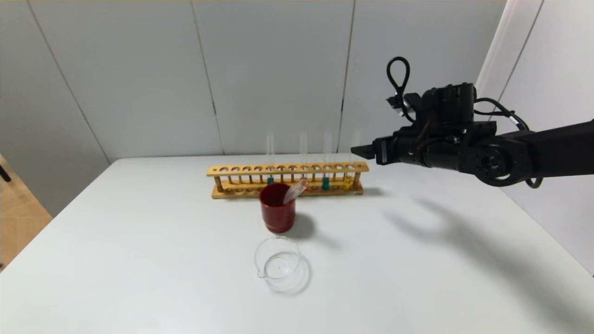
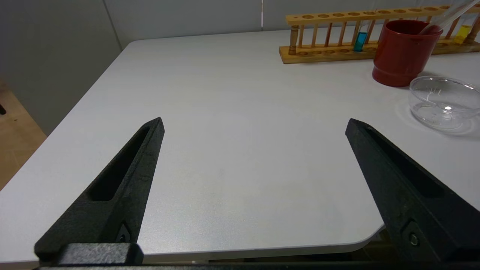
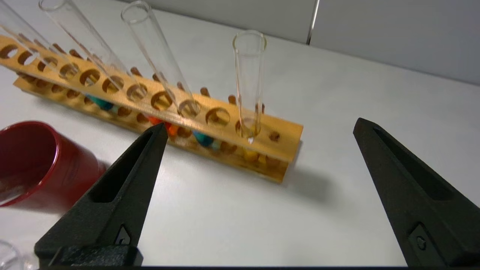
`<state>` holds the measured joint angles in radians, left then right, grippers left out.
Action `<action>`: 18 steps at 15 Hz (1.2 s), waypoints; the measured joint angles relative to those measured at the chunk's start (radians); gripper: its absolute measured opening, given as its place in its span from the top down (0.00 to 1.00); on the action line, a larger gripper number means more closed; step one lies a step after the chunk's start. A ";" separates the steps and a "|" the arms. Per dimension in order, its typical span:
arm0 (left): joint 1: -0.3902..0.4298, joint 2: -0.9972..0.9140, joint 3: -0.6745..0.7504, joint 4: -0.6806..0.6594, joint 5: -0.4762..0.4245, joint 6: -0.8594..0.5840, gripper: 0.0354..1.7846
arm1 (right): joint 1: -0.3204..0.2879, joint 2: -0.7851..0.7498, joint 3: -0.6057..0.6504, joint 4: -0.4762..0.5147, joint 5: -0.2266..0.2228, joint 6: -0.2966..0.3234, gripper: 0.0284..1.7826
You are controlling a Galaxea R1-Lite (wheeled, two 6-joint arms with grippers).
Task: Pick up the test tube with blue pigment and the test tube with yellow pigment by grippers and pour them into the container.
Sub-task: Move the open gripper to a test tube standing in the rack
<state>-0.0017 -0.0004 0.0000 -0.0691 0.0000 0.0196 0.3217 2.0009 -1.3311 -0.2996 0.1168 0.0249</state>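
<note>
The test tube with blue pigment (image 1: 326,160) stands in the wooden rack (image 1: 241,170), second from its right end, with teal liquid at the bottom; it also shows in the right wrist view (image 3: 157,56). The test tube with yellow pigment (image 1: 353,157) stands at the rack's right end (image 3: 249,75). The container (image 1: 278,264), a clear glass dish, sits empty at the table's front. My right gripper (image 1: 361,150) hovers open and empty in the air just right of the yellow tube (image 3: 258,127). My left gripper (image 2: 255,125) is open and empty over the table's near left corner.
A dark-red cup (image 1: 277,208) stands between rack and dish, with a clear tube (image 1: 295,190) leaning in it. The rack also holds a tube with a smaller blue portion (image 1: 270,180) and one with red-orange liquid (image 3: 165,125). A wall rises behind the table.
</note>
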 joint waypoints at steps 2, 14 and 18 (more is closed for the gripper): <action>0.000 0.000 0.000 0.000 0.000 0.000 0.04 | 0.000 0.031 -0.002 -0.084 0.001 -0.003 0.03; 0.000 0.000 0.000 0.000 0.000 0.000 0.04 | 0.001 0.153 -0.072 -0.134 0.014 -0.005 0.03; 0.000 0.000 0.000 0.000 0.000 0.000 0.04 | 0.000 0.177 -0.109 -0.125 0.014 -0.005 0.03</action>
<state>-0.0017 -0.0004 0.0000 -0.0687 0.0000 0.0200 0.3213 2.1779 -1.4402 -0.4247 0.1306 0.0196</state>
